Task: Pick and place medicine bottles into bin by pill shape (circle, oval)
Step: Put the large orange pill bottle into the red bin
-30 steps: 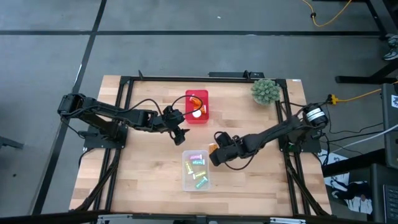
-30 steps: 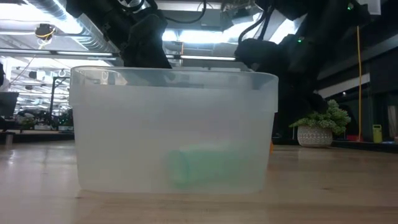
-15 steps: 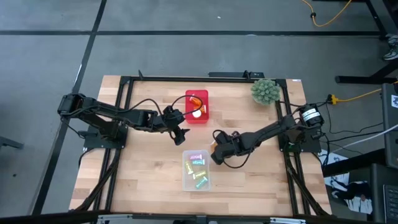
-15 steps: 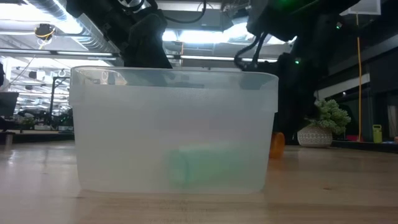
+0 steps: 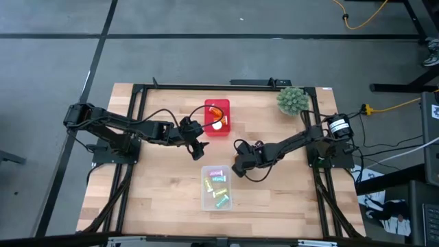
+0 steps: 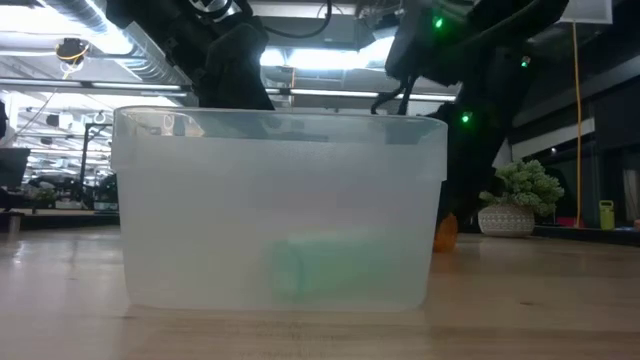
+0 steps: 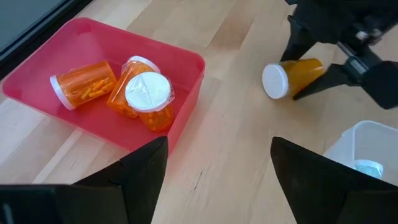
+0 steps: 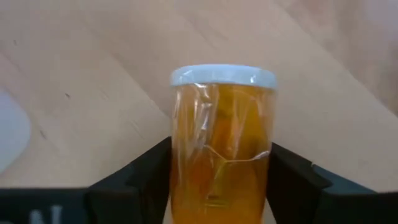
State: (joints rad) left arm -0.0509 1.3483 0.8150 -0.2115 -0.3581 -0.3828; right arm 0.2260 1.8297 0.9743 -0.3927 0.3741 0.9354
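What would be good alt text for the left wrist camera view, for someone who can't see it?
The right gripper holds an orange medicine bottle with a white cap just above the wooden table. Beside it, a red bin contains three more orange bottles, and the corner of a clear bin shows at the edge. The left gripper's open fingers frame the foreground.

orange bottle (image 8: pixel 222 155) with white cap, red bin (image 7: pixel 180 62), pale wood table (image 5: pixel 274 195)
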